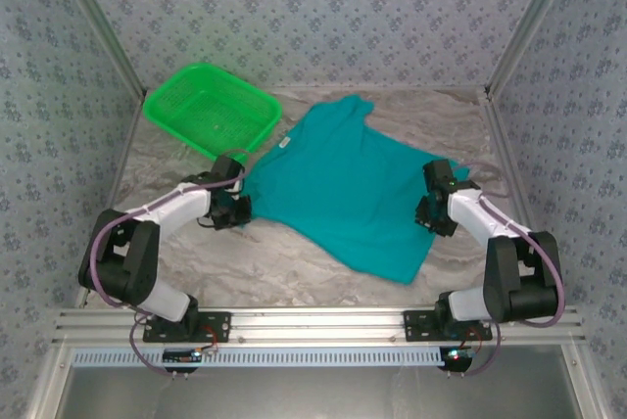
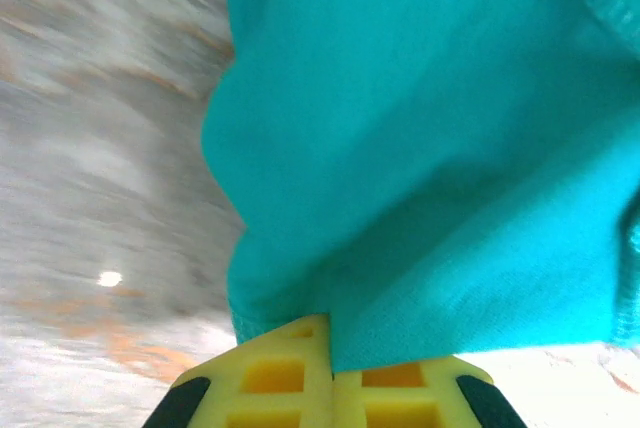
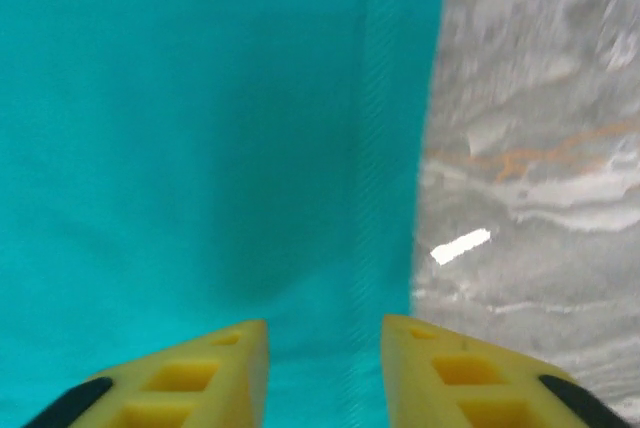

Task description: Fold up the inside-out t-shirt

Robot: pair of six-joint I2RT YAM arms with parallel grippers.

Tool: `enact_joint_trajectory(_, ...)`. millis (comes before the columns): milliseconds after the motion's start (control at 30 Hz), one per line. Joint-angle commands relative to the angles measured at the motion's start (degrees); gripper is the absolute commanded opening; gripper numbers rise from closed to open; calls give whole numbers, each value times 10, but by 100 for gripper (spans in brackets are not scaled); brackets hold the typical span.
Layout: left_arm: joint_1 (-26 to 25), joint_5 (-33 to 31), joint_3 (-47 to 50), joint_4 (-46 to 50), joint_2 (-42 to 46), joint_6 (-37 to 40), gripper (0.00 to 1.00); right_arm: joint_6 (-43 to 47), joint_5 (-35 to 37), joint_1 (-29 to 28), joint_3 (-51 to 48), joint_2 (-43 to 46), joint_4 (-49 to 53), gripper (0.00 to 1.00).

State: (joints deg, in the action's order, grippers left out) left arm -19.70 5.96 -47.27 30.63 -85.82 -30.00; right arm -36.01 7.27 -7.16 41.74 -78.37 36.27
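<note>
A: Teal, the t-shirt (image 1: 353, 184); spread over centre of overhead view on grey marbled table (image 1: 284, 262); plain face up, no print seen; small white tag (image 1: 284, 145) near neck, left of centre; one sleeve toward top-centre, one corner toward bottom, right of centre; a few soft creases, otherwise fairly flat.

B: L gripper?

A: L gripper (image 1: 233, 211) at cloth's left edge, centre-left of overhead view; clamped on the t-shirt. In L wrist view, yellow fingers (image 2: 270, 378) at bottom-centre, pressed tight together w/ teal edge pinched in the seam; cloth bunched above, across upper right; blurred table at left.

B: R side?

A: R gripper (image 1: 433, 213) at cloth's right edge, centre-right of overhead view; parted, nothing pinched. In R wrist view, yellow fingers (image 3: 200, 378) at bottom w/ clear gap between; stitched hem (image 3: 375, 148) running top to bottom, lined up w/ that gap; teal on left, bare table on right; touching cloth or not, can't tell.

B: Anything else nearby?

A: Bright green mesh basket (image 1: 211, 108), upper left of overhead view; just beside t-shirt's upper-left edge. Patterned walls (image 1: 323, 8) round back & sides; metal rail (image 1: 323, 321) along bottom w/ both arm bases on it.
</note>
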Motion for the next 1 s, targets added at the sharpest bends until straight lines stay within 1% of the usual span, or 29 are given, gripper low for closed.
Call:
enact_joint_trajectory(0,15,-44,-23,68,34,35,0,-40,9,-17,-21,22,10,28)
enact_joint_trajectory(33,17,-50,-27,77,43,38,2,-47,11,-27,-28,26,11,26)
enact_joint_trajectory(67,18,-49,-33,91,51,45,18,-58,12,-42,-37,30,12,24)
enact_joint_trajectory(100,18,-42,-40,108,56,51,44,-73,13,-65,-45,34,12,22)
enact_joint_trajectory(133,18,-40,-50,120,59,51,51,-86,12,-87,-52,36,10,20)
enact_joint_trajectory(233,11,-21,-76,136,70,47,53,-132,15,-169,-58,33,18,17)
enact_joint_trajectory(300,-14,-16,-99,125,66,44,53,-175,19,-232,-57,35,21,16)
enact_joint_trajectory(367,-46,-25,-134,112,41,42,52,-208,20,-282,-53,44,22,16)
enact_joint_trajectory(433,-74,-21,-166,87,4,40,53,-216,30,-303,-37,55,35,18)
enact_joint_trajectory(467,-84,-16,-185,77,-20,38,53,-210,35,-300,-24,61,49,20)
enact_joint_trajectory(533,-94,-21,-217,57,-69,34,53,-165,53,-274,-2,69,49,26)
enact_joint_trajectory(600,-97,-39,-245,44,-119,30,53,-100,55,-210,11,67,10,28)
enact_joint_trajectory(633,-97,-47,-254,35,-139,32,54,-73,36,-174,12,61,-15,28)
enact_joint_trajectory(667,-97,-58,-263,20,-161,36,54,-47,12,-134,11,51,-72,28)
enact_joint_trajectory(700,-97,-66,-274,7,-183,41,55,-30,-8,-101,11,37,-110,28)
enact_joint_trajectory(767,-97,-73,-302,-10,-225,49,56,-26,-36,-52,17,4,-148,26)
enact_joint_trajectory(833,-97,-70,-344,-6,-271,54,56,-18,-42,-23,21,-21,-166,24)
enact_joint_trajectory(967,-97,-58,-420,-9,-350,53,56,-14,-18,-10,-1,-57,-167,21)
